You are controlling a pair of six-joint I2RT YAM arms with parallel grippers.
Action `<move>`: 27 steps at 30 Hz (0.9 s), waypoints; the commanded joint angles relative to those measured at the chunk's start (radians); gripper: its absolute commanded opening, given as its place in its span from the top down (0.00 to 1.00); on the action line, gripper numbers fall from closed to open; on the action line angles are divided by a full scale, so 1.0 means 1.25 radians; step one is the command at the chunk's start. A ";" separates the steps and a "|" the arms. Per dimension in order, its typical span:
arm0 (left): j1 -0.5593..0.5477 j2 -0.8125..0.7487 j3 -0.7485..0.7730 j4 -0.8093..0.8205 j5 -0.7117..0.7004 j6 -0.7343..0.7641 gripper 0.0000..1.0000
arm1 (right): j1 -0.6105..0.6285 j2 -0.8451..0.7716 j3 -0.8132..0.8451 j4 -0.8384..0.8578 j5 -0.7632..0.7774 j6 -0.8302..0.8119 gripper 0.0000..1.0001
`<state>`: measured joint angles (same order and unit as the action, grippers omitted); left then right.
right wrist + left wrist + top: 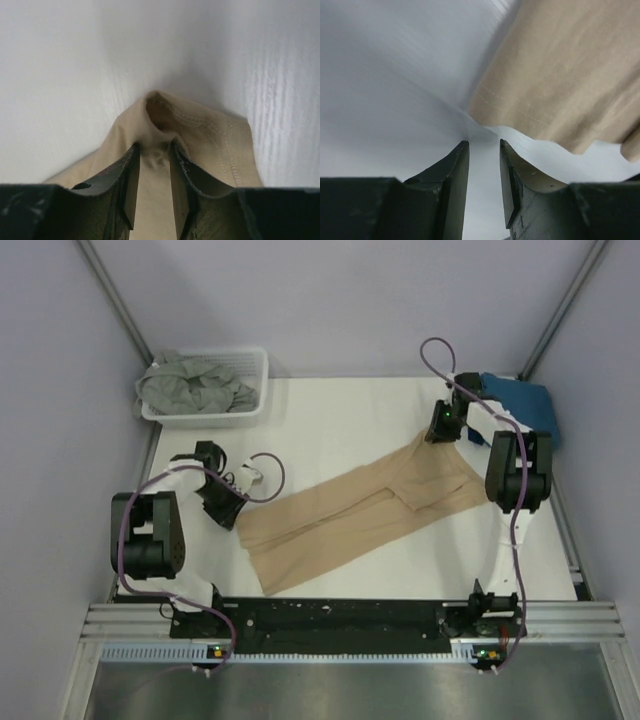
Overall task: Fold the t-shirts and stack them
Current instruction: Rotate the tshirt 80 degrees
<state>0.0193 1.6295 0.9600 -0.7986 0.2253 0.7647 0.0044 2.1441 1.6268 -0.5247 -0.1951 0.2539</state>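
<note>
Between the two pincers lies the tan t-shirt [350, 520], spread on the white desk [330, 415]. It is soft, thin and light. It bends and sags anywhere, so I think it needs a hold at two ends at once, or it will droop and bunch up. A good place to grab is a sewn edge or a corner, where the cloth is a bit thicker. The shirt looks folded into a long strip. Its long way runs on a slant, from just by the left pincer [483, 142] across to the right pincer [152, 147]. I cannot tell which end is the neck.

The right pincer is part open over one end of the shirt. Cloth sits between its two fingers and stands up in a small bump just past the tips. A stitched hem lies to the right of the bump.

The left pincer has only a small gap, and nothing is in it. Bare desk shows between its fingers. A corner of the shirt is just ahead of its tips and a bit to the right, close but not touching.

Near the right pincer, on the side away from the tan shirt, lies the teal-blue t-shirt [522, 400]. Well beyond the left pincer, the grey-green t-shirt [195, 385] is piled in a white basket [255, 365].
</note>
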 commanded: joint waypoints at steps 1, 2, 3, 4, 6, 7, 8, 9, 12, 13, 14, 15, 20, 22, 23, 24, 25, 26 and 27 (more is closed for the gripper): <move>0.005 -0.092 0.004 -0.113 0.021 0.023 0.64 | 0.021 -0.011 0.111 -0.033 -0.011 -0.019 0.67; 0.005 -0.107 0.017 -0.133 0.033 0.029 0.64 | 0.021 -0.035 0.106 -0.042 0.001 -0.030 0.65; 0.005 -0.120 0.032 -0.152 0.045 0.033 0.64 | 0.021 -0.070 0.090 -0.047 0.027 -0.043 0.64; 0.005 -0.130 0.052 -0.162 0.057 0.033 0.64 | 0.021 -0.105 0.061 -0.047 0.062 -0.059 0.62; 0.005 -0.141 0.086 -0.172 0.087 0.029 0.64 | 0.021 -0.186 -0.005 -0.044 0.114 -0.069 0.60; 0.004 -0.140 0.102 -0.171 0.110 0.025 0.64 | 0.021 -0.218 -0.044 -0.042 0.130 -0.073 0.61; 0.003 -0.137 0.114 -0.167 0.131 0.025 0.64 | 0.021 -0.247 -0.080 -0.037 0.135 -0.072 0.62; -0.001 -0.130 0.120 -0.153 0.146 0.019 0.64 | 0.021 -0.271 -0.123 -0.032 0.130 -0.072 0.65; -0.041 -0.088 0.129 -0.100 0.138 -0.001 0.64 | 0.017 -0.300 -0.243 -0.010 0.117 -0.056 0.82; -0.051 -0.070 0.129 -0.082 0.128 -0.013 0.64 | 0.010 -0.304 -0.276 0.000 0.118 -0.047 0.87; -0.058 -0.054 0.129 -0.062 0.114 -0.019 0.64 | 0.000 -0.303 -0.313 0.016 0.120 -0.035 0.90; -0.064 -0.037 0.128 -0.044 0.102 -0.025 0.64 | -0.025 -0.302 -0.341 0.035 0.117 -0.025 0.92; -0.069 0.050 0.112 0.015 0.040 -0.039 0.65 | -0.115 -0.279 -0.420 0.065 0.120 0.003 1.00; -0.069 0.067 0.095 0.024 0.022 -0.037 0.65 | -0.120 -0.293 -0.440 0.064 0.135 -0.008 1.00; -0.068 0.071 0.083 0.029 0.019 -0.035 0.65 | -0.120 -0.304 -0.445 0.064 0.136 -0.012 1.00; -0.068 0.071 0.072 0.031 0.019 -0.033 0.65 | -0.119 -0.314 -0.449 0.064 0.133 -0.015 1.00; -0.068 0.073 0.062 0.031 0.020 -0.029 0.65 | -0.120 -0.324 -0.447 0.060 0.129 -0.019 1.00; -0.068 0.072 0.054 0.030 0.021 -0.025 0.65 | -0.119 -0.336 -0.444 0.059 0.125 -0.023 1.00; -0.068 0.071 0.051 0.027 0.022 -0.023 0.65 | -0.119 -0.348 -0.436 0.052 0.127 -0.025 0.98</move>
<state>-0.0681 1.7229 1.0607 -0.7849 0.2676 0.7300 -0.1505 1.7699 1.0920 -0.4461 -0.0715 0.2451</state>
